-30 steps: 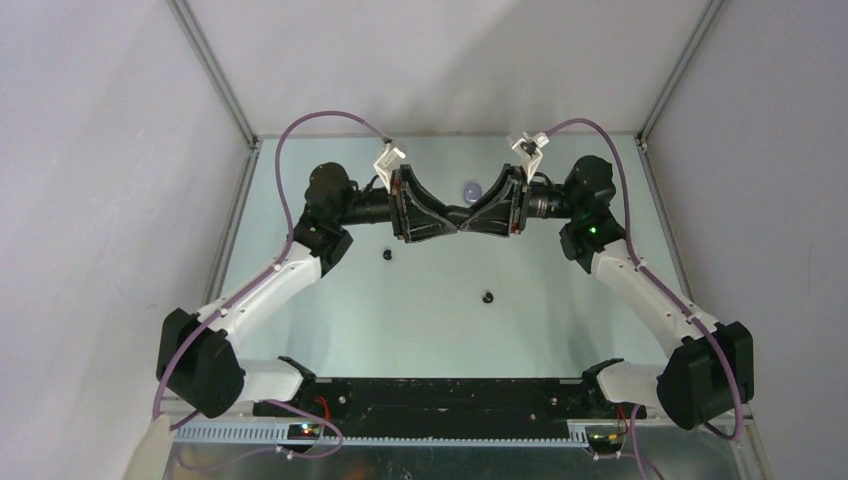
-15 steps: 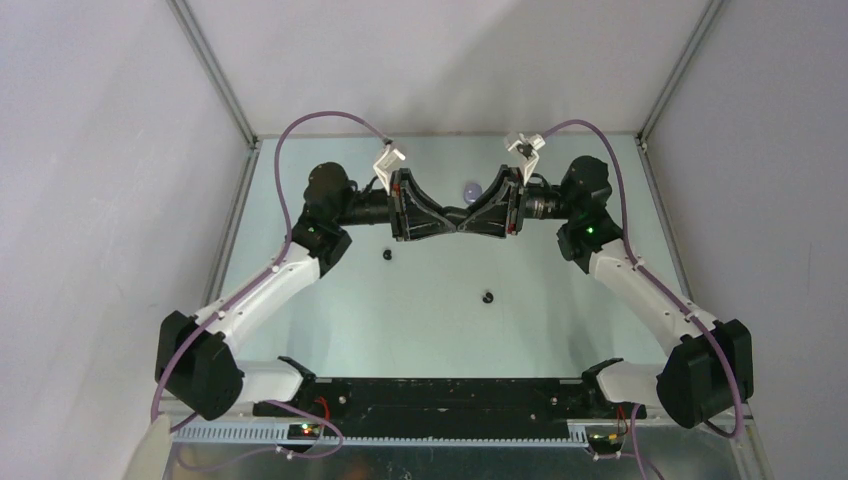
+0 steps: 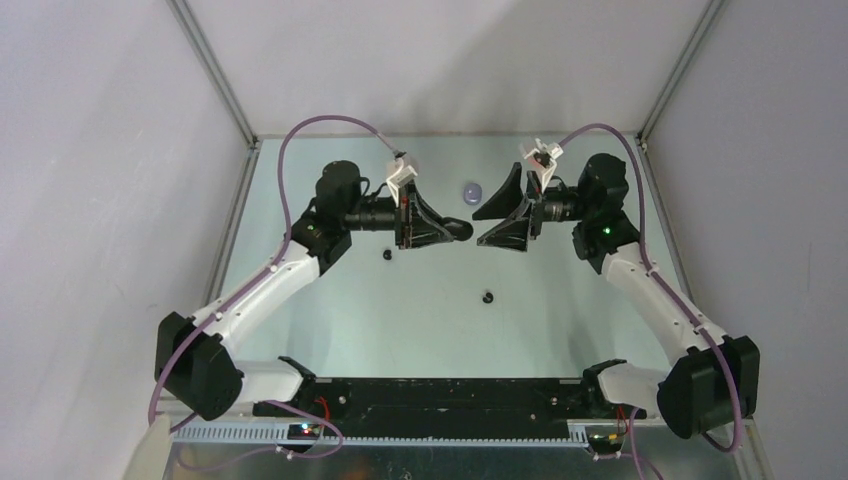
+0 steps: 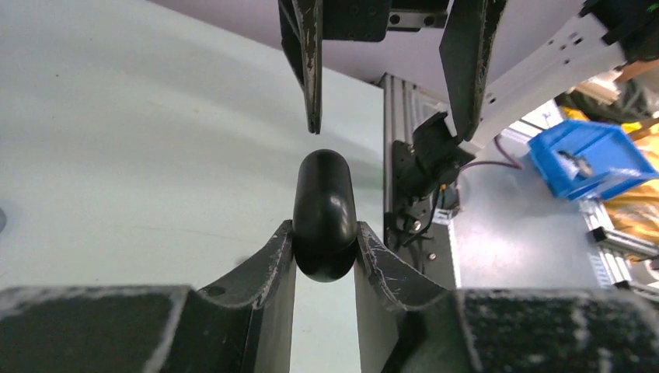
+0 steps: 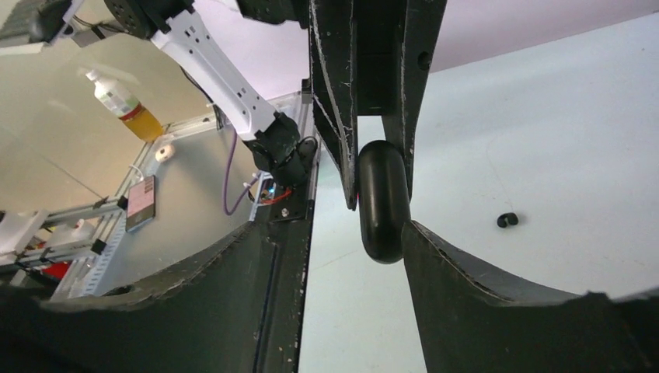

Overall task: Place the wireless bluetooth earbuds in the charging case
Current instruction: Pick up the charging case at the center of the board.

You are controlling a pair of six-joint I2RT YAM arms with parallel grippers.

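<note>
Both reach in level, nose to nose: left gripper [image 3: 458, 230] pinching the black charging case [image 4: 324, 202] by one end, right gripper [image 3: 478, 228] spread wide just off its free end.

The right arm's black two-finger gripper [image 3: 476, 228] lets go of the glossy black pill-shaped charging case [image 4: 324, 210] — its jaws now stand wide, drawn back to the right and clear of it. The left arm's black gripper [image 3: 455, 229] tightens and holds the case alone, shifted slightly lower — the two grippers no longer meet.
</note>
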